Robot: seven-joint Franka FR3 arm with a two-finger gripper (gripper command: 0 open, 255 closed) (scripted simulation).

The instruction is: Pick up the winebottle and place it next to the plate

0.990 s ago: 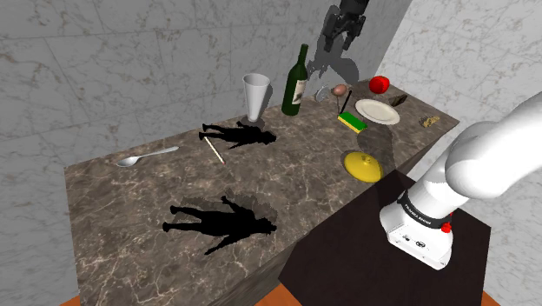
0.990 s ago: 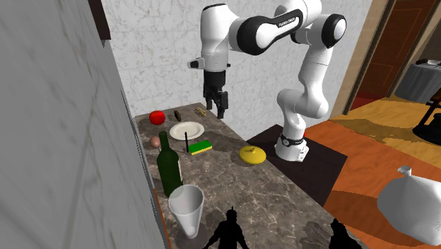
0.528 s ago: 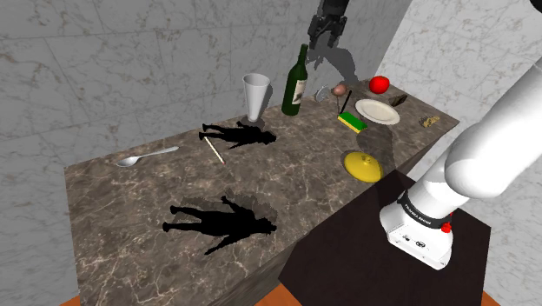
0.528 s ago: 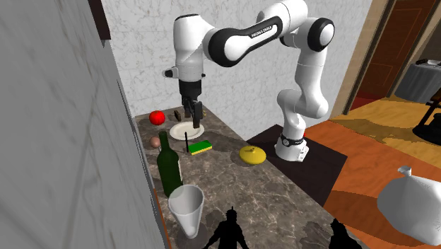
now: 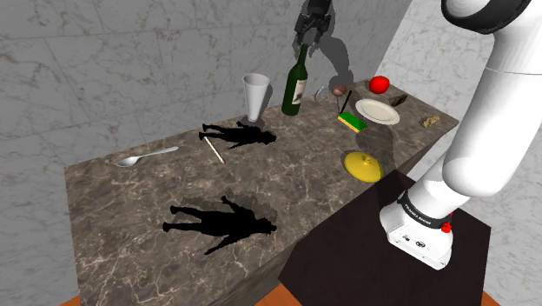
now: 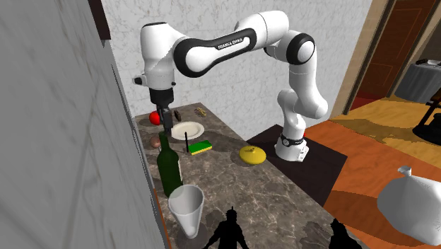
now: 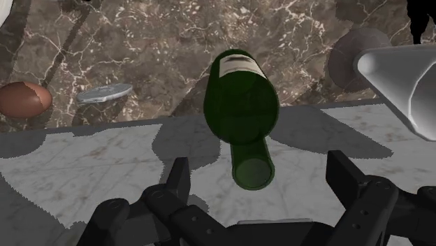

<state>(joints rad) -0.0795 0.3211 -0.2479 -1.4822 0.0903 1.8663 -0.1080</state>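
A dark green wine bottle (image 5: pixel 295 87) (image 6: pixel 168 170) with a pale label stands upright at the back of the marble counter, close to the wall. My gripper (image 5: pixel 307 40) (image 6: pixel 165 127) hangs open just above its neck. In the wrist view the bottle (image 7: pixel 241 105) is seen from above. Its mouth lies between my gripper's (image 7: pixel 260 173) two spread fingers, which do not touch it. The white plate (image 5: pixel 377 111) (image 6: pixel 186 130) lies further along the counter, towards the shoulder view's right.
A white cup (image 5: pixel 255 94) (image 6: pixel 186 206) (image 7: pixel 402 84) stands beside the bottle, away from the plate. A brown egg (image 5: pixel 339 89) (image 7: pixel 24 98), a red fruit (image 5: pixel 379 84) and a green-yellow sponge (image 5: pixel 353 122) lie around the plate. A yellow lid (image 5: pixel 363 164) sits near the counter's front edge.
The arm has swung from above the plate's end towards the shoulder view's left, bringing the gripper over the bottle's neck. The fingers have stayed open and the bottle has not moved.
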